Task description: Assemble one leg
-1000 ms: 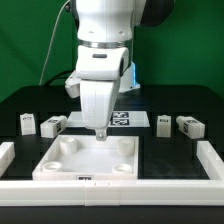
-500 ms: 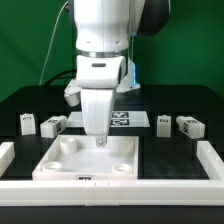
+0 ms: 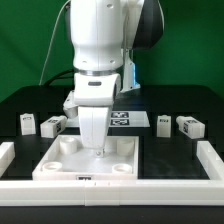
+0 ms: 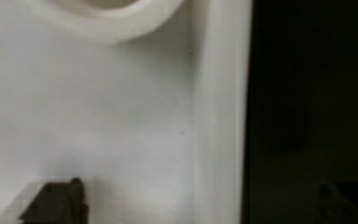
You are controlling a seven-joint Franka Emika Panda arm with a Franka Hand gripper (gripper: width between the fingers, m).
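The white plate (image 3: 60, 165) lies by the middle of the desk's (image 3: 175, 150) near edge, unmoved. Over its far part the tool (image 3: 97, 150) has sunk lower than a second ago and drifted toward the exterior view's left. Its fingers (image 4: 60, 203) are spread, gripping nothing. Farther back the legs (image 3: 54, 125) sit as before, two toward each side edge, with the marker board (image 3: 135, 119) between them.

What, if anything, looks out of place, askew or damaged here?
Nothing stands out. The plate lies flat between the white rails. Two legs rest at the exterior view's left and two more legs at its right, none visibly damaged. The tool hangs low over the plate.
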